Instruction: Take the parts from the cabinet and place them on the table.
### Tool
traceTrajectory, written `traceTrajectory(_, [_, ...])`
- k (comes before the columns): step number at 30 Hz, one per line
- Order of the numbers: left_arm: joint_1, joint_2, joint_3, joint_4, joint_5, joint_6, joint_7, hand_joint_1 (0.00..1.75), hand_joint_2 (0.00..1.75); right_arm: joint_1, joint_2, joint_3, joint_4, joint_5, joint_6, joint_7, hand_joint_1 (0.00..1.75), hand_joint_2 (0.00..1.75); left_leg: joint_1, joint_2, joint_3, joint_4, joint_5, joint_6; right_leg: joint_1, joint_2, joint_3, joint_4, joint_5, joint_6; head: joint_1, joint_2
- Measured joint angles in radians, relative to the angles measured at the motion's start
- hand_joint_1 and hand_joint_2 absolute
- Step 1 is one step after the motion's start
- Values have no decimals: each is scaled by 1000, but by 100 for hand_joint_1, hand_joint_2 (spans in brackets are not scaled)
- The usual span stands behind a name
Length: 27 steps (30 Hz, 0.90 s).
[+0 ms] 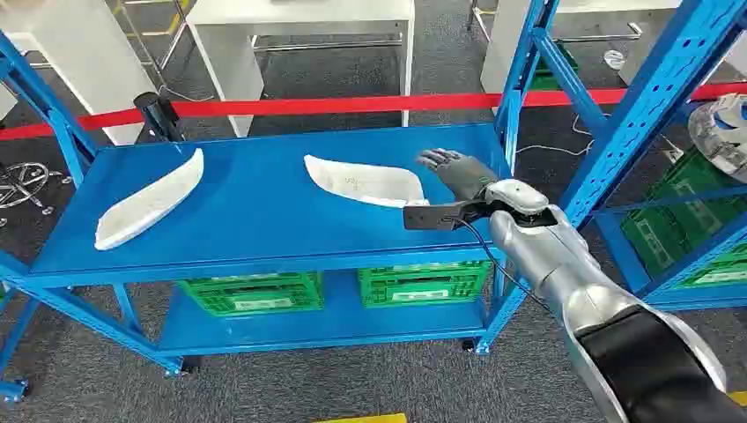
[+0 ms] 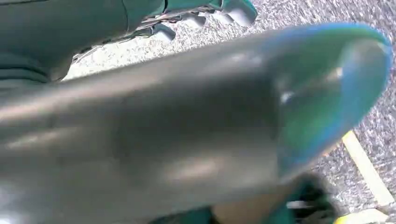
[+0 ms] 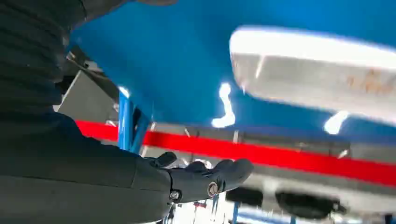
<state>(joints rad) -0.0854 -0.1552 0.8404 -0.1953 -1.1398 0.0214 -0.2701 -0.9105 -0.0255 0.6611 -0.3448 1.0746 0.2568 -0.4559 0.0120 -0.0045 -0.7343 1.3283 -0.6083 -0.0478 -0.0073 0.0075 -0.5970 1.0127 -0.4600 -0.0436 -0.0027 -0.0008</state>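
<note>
Head view first: you've got the right hand (image 1: pixel 454 169) stretched out over the top shelf (image 1: pixel 255 220) of the blue rack, fingers spread and holding nothing, sitting just beside the right end of the nearer white part (image 1: pixel 366 182). Looks like you're on the reach step for the first pick, nothing grabbed yet. Count-wise: two white parts on that shelf, the second white part (image 1: pixel 150 199) well apart toward the left end, and two green crates (image 1: pixel 251 293) on the lower shelf. A red tape barrier (image 1: pixel 352 105) runs behind the rack.

Left wrist view: it's mostly a blurry grey surface with some speckled floor (image 2: pixel 373 130) past it. You can't tell from this whether the left hand is open or curled, so I won't guess.

Right wrist view: same right hand, fingers (image 3: pixel 224 175) extended and apart, empty, with the white part floating nearby against the blue shelf, not touched.

Next move, I'd say: you need to bring the fingers onto that part's edge and close around it before lifting, since it's thin, curved and likely to slide.
</note>
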Motion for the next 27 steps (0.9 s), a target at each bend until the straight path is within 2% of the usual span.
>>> traceTrajectory(1, [2, 0, 0, 0, 0, 0, 0, 0, 0, 4, 1, 5, 4, 0, 8, 1, 0, 175, 0, 0, -8, -12, 30, 0, 0, 0, 9, 0, -6, 1, -1, 0])
traceTrajectory(2, [2, 0, 0, 0, 0, 0, 0, 0, 0, 5, 2, 12, 6, 0, 11, 2, 0, 175, 0, 0, 9, -71, 81, 2, 0, 1, 18, 0, -14, 3, 0, 0])
traceTrajectory(4, [2, 0, 1, 0, 0, 0, 0, 0, 0, 3, 7, 18, 10, 0, 17, 2, 0, 175, 0, 1, 78, -246, 190, 10, -1, 1, 40, 0, -29, 9, 0, 0])
traceTrajectory(5, [3, 0, 1, 1, 0, 0, 1, 0, 0, 0, 8, 22, 11, 0, 26, 1, 0, 175, -2, 1, 98, -299, 200, 14, 2, 1, 45, 1, -35, 15, 0, 0])
traceTrajectory(6, [1, -2, 1, 1, 0, 0, 3, 0, 0, -4, 10, 29, 14, 2, 40, 1, 0, 175, -5, 0, 118, -320, 185, 19, 6, 3, 43, 6, -41, 22, -2, 0])
traceTrajectory(8, [0, -7, 2, 2, 2, 0, 3, 0, 0, -4, 11, 50, 18, 6, 58, -1, 0, 175, -6, -1, 115, -315, 183, 28, 7, 2, 46, -1, -42, 29, 1, 0])
traceTrajectory(9, [2, -10, 2, 2, 7, 0, 1, 0, 0, -3, 11, 61, 19, 13, 61, -1, 0, 175, -5, -2, 117, -319, 187, 26, 7, 2, 47, 2, -45, 24, 0, 0])
traceTrajectory(10, [3, -11, 3, 2, 9, 0, 0, 0, 0, -2, 12, 73, 21, 17, 62, 0, 0, 175, -6, -4, 116, -318, 186, 26, 7, 1, 48, -1, -41, 12, 2, 0])
traceTrajectory(15, [3, -23, 6, 2, 10, 18, 3, 0, 0, 3, 23, 144, 29, 59, 53, 12, 0, 175, -7, -7, 117, -318, 178, 37, 7, -2, 57, -16, -43, 12, 2, 0])
traceTrajectory(17, [2, -27, 10, 3, 9, 26, 15, 0, 0, 6, 33, 179, 31, 80, 38, 24, 0, 175, -8, -7, 117, -318, 177, 38, 7, -2, 58, -18, -43, 14, 2, 0])
traceTrajectory(18, [2, -30, 10, 3, 7, 28, 18, 0, 0, 6, 40, 199, 32, 91, 37, 29, 0, 175, -8, -7, 117, -318, 177, 38, 7, -2, 58, -19, -43, 16, 2, 0])
traceTrajectory(20, [2, -32, 11, 3, 5, 32, 24, 0, 0, 7, 53, 232, 35, 97, 41, 32, 0, 175, -9, -6, 117, -318, 177, 39, 5, -2, 59, -20, -43, 32, 2, 0])
traceTrajectory(21, [2, -33, 11, 3, 5, 33, 25, 0, 0, 8, 60, 248, 35, 97, 45, 33, 0, 175, -9, -6, 118, -318, 177, 39, 5, -2, 59, -20, -42, 34, 1, 0])
traceTrajectory(27, [4, -40, 15, 4, 5, 35, 24, 0, 0, 18, 71, 283, 38, 102, 38, 34, 0, 175, -7, -7, 119, -319, 178, 39, 7, -3, 59, -19, -42, 36, 1, 0])
